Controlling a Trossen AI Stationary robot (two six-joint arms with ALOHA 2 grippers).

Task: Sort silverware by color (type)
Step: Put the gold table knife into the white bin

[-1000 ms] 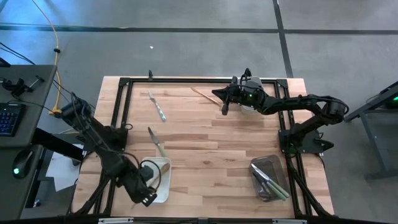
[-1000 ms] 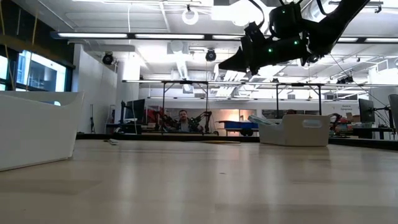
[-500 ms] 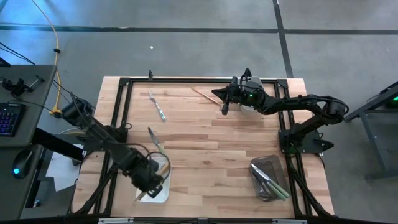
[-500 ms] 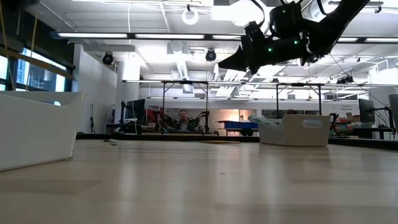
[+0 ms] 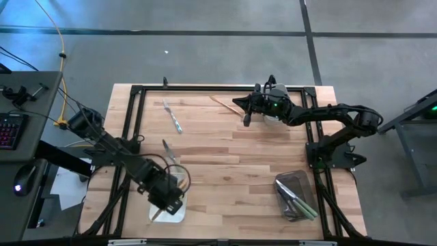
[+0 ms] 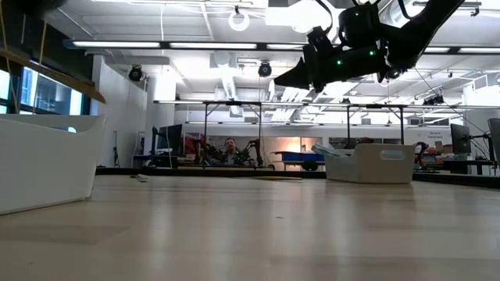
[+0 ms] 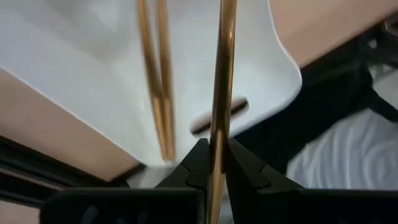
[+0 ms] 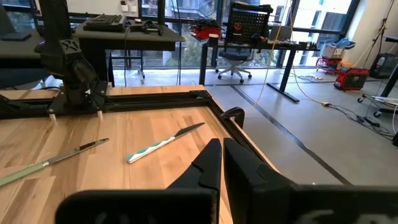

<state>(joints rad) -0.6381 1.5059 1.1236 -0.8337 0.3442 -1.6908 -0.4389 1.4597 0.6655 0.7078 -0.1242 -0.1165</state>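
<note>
My left gripper (image 5: 167,195) (image 7: 211,155) is over the white tray (image 5: 179,210) (image 7: 267,74) at the near left, shut on a gold piece of silverware (image 7: 222,74). Two more gold pieces (image 7: 155,93) lie in that tray. My right gripper (image 5: 246,117) (image 8: 221,155) hangs shut and empty above the far side of the table. On the table lie a gold piece (image 5: 222,104), a blue-handled piece (image 5: 173,116) (image 8: 161,144) and a green-handled piece (image 5: 171,156) (image 8: 50,163). A second tray (image 5: 295,197) at the near right holds green-handled pieces. My left gripper pinches the gold piece's slim shaft (image 7: 216,140) between its two fingers. The piece runs lengthways out ahead of the fingers. It is lifted, slanting above the white tray's rim (image 6: 55,117) in the low view.
A black frame (image 5: 205,89) runs along the table's edges. The middle of the wooden tabletop (image 5: 239,157) is bare. In the low view a pale bin (image 6: 371,164) stands on the far side, and a person sits in the room beyond.
My left gripper has moved from the tray's near left corner toward the far edge and a little right, and now hangs over the tray's middle, still shut on the gold piece. The right arm has kept still.
</note>
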